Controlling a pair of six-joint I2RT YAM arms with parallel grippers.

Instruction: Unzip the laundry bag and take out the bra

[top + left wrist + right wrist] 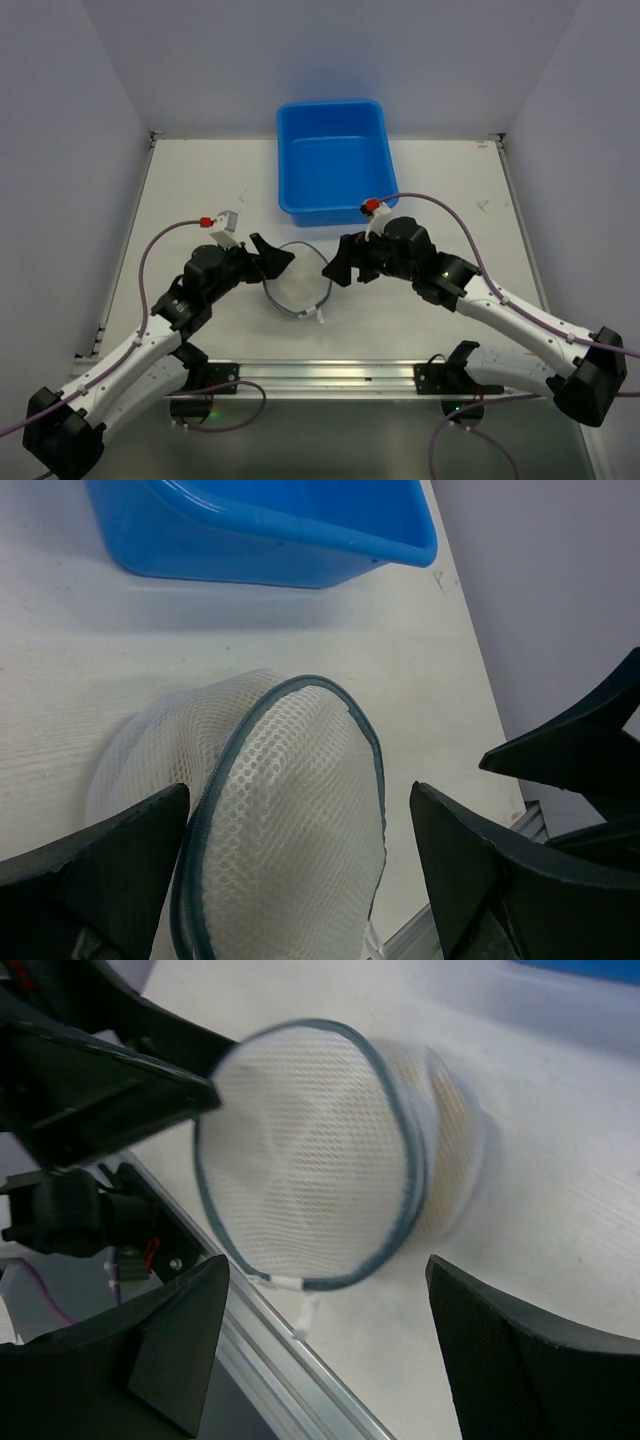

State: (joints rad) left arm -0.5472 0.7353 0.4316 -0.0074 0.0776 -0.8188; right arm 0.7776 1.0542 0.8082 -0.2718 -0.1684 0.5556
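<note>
1. Nearest us, low in the top view, the aluminium rail (330, 372) ran along the edge of the table (200, 190). The laundry bag (297, 287) lay just beyond it at frame centre, and its zip looked closed.
2. The left gripper (274, 256) flanked the bag from the left and the right gripper (334, 266) from the right. Both had jaws spread wide and gripped nothing.
3. We judged the yellowish tint behind the mesh to be the bra (445, 1145), inside the bag.
4. To unzip well, we would pin the rim with one gripper and pinch the white tab (300, 1310), likely the pull, with the other. We would draw it along the zip line (405, 1160) without lifting.
5. Farthest, at top centre, the blue tub (333, 160) stood apart.
</note>
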